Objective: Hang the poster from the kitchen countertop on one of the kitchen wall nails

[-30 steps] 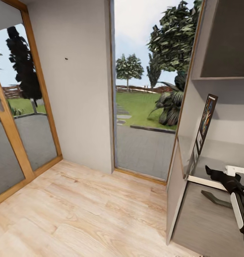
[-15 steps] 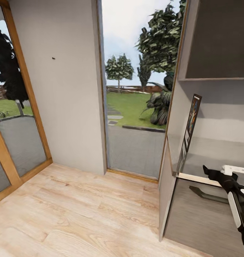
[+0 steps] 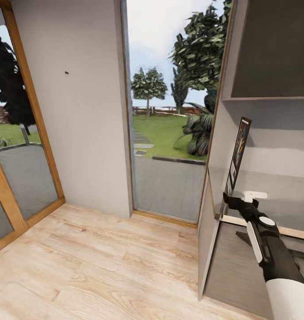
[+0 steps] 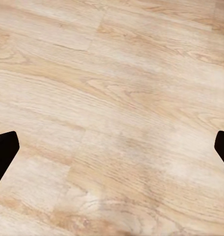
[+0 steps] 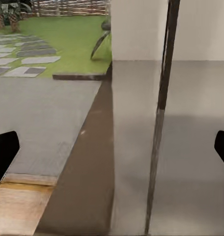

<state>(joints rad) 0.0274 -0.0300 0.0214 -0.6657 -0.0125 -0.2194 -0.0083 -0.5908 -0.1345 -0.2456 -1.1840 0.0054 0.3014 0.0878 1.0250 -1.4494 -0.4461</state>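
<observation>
The poster (image 3: 240,153) stands edge-on at the left end of the kitchen countertop (image 3: 281,193), leaning on the cabinet's side panel. In the right wrist view the poster (image 5: 164,73) is a thin dark upright strip, mirrored in the glossy countertop (image 5: 195,177). My right gripper (image 3: 230,202) hovers just over the counter's front edge, close below the poster and apart from it; it is open (image 5: 112,150) with nothing between its fingers. A wall nail (image 3: 66,72) sticks out of the pale wall at the left. My left gripper (image 4: 112,147) is open above the wooden floor.
A tall window (image 3: 170,111) onto the garden separates the nail's wall from the cabinet. A glass door with a wood frame (image 3: 18,146) stands at the far left. An upper cabinet (image 3: 272,49) hangs over the counter. The wooden floor (image 3: 103,262) lies open between.
The camera first swung right, shifting the whole picture left. Since then my right arm has reached forward and left, bringing its gripper up to the counter's edge below the poster.
</observation>
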